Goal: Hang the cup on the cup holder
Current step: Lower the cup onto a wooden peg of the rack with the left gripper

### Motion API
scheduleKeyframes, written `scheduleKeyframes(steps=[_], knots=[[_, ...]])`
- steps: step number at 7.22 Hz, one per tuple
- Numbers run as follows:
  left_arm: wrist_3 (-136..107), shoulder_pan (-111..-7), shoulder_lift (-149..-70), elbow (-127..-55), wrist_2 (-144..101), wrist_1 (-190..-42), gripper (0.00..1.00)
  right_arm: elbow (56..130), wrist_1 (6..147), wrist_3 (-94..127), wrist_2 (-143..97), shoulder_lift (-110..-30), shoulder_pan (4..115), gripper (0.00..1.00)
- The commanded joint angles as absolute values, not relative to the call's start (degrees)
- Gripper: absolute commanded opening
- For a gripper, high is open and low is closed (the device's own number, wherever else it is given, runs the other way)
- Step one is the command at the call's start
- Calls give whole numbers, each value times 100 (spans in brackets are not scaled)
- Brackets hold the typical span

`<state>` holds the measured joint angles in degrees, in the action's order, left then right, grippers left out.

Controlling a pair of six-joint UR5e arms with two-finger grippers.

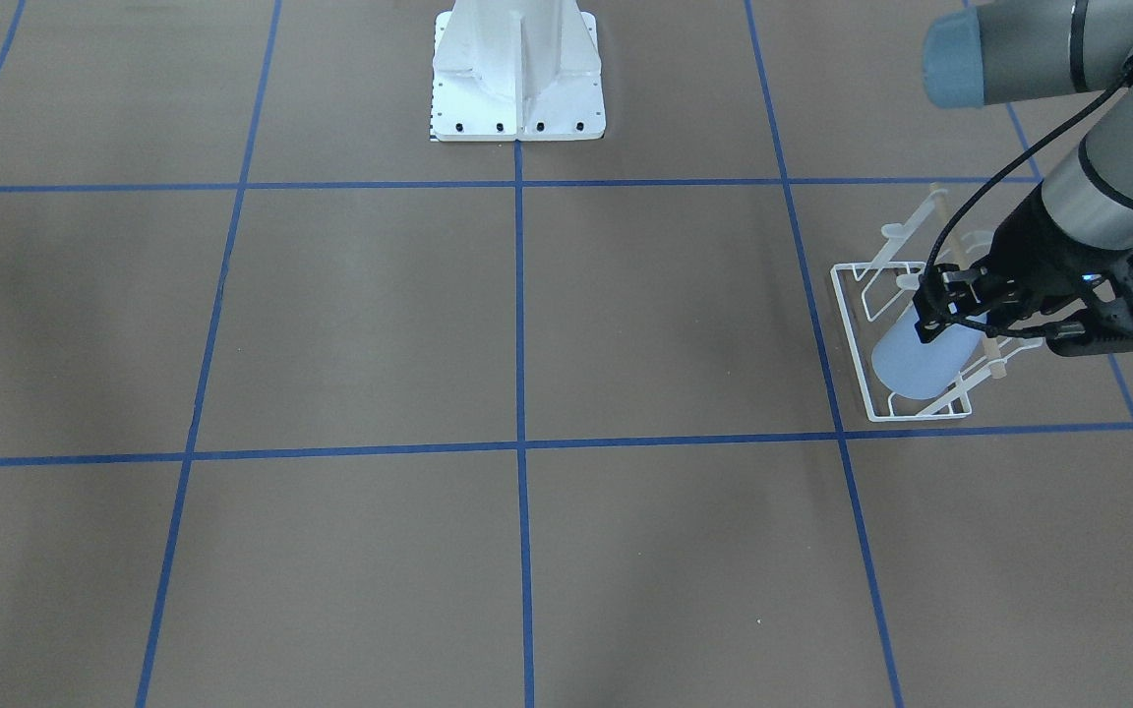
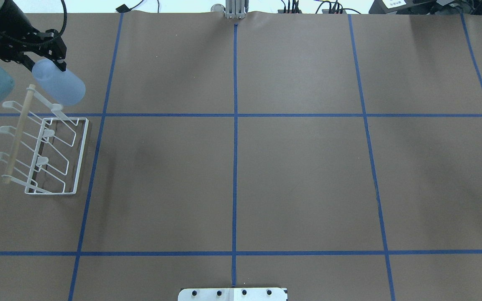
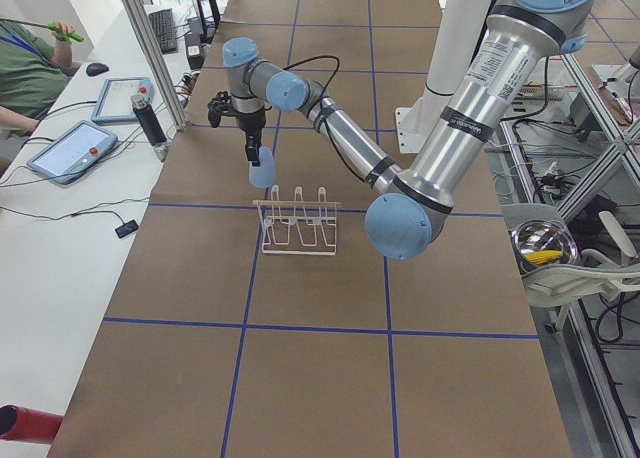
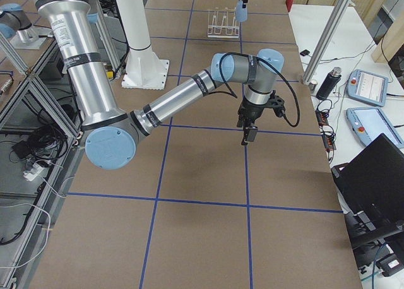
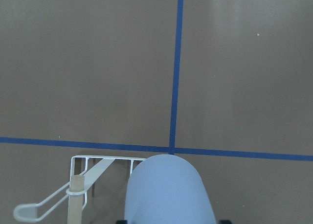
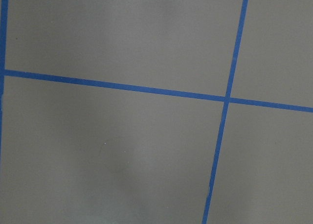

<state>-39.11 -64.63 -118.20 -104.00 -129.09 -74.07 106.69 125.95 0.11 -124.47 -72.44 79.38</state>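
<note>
Over the far left corner of the counter (image 2: 308,188), my left fingers (image 2: 44,63) are closed tight on the cup (image 2: 63,88). It hangs in the air, tipped, just above the far end of the cup holder (image 2: 81,154). I think it is not on a prong yet.

The cup looks light and hard. Its blue side is smooth and it has no handle, so it could slip. I hold it by the thin end. The wide end seems to point down, which is good for sliding it over a prong. I should not let it twist.

The closest prong (image 2: 57,107) is just beside the cup's wide end. The wooden rod (image 2: 19,133) ends near the cup and could bump it. The other prongs are close too.

My right fingers (image 4: 248,136) hang well apart, toward the right edge. I cannot tell if they are closed.
</note>
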Motion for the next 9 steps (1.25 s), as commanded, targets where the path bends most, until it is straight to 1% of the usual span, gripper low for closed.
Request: scheduleKeyframes(steps=[1,6,9], knots=[[-3894,-6495,-11777,-10415,-12938,-7400,0,10670,12603,18,-12454,-7233,7937,100],[-3656,-6530,-11584,-10415,-12946,-7374,0,10679,12604,18,-12454,-7225,7937,100],[-3656,-6504,-11584,-10240,-12955,-7400,0,10687,12604,18,-12463,-7216,7937,100]])
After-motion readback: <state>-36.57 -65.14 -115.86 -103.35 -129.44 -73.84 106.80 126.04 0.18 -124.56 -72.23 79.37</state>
